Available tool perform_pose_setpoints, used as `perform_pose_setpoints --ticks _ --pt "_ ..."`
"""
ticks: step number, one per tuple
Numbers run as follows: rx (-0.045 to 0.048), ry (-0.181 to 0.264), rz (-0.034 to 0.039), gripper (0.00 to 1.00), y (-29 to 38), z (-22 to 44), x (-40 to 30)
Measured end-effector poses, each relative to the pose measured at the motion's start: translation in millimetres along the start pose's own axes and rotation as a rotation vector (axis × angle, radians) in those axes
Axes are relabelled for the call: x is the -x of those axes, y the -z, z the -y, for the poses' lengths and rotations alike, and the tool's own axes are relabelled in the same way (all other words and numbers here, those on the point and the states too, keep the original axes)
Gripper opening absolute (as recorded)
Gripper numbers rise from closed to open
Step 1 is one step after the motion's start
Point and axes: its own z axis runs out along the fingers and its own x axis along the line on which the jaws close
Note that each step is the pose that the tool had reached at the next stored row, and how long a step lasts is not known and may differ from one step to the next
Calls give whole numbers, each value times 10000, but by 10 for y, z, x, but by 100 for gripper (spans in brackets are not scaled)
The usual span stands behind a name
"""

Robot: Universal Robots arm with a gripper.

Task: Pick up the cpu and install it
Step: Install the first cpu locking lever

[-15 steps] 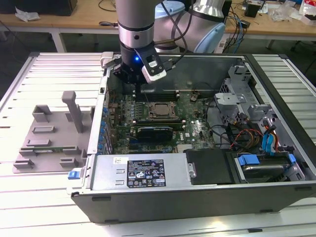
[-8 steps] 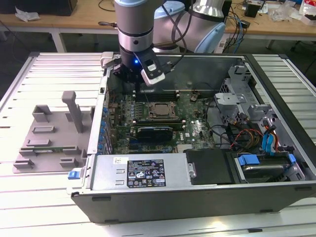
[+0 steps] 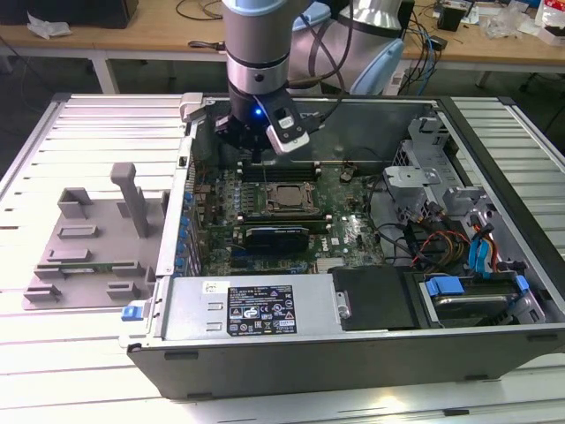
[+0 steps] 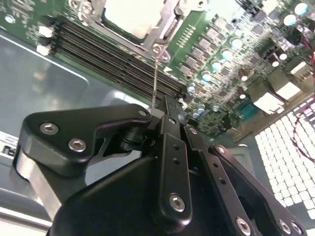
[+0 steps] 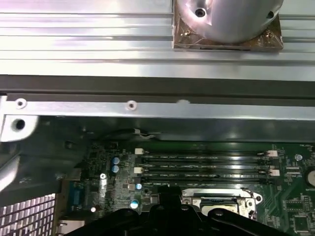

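The cpu lies flat in the motherboard socket, its shiny silver top framed by the metal bracket; it also shows in both wrist views. My gripper hangs inside the open computer case just behind the socket, over the memory slots. In the second wrist view its black fingers are shut together, and the gripper holds no chip. A thin metal socket lever runs from the socket corner to the fingertips; whether it is clamped between them I cannot tell.
The case wall stands close on the exterior view's left of the gripper. A grey plastic tray with slots lies outside the case on that side. Drive cages and cables fill the exterior view's right; the power supply sits in front.
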Motion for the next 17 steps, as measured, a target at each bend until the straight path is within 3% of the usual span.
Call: perform_pose_setpoints --ticks 3,4,6,9,12,15,17 --pt "-1 -2 0 11 -4 4 90" --pt "-1 -7 1 11 -9 7 157" --pt "-2 -27 5 11 -13 11 226" --pt "1 -23 14 11 -21 12 228" --pt "-23 -6 83 11 -59 22 228" --pt "-44 -75 101 11 -82 28 228" --pt "-47 -373 173 11 -111 35 233"
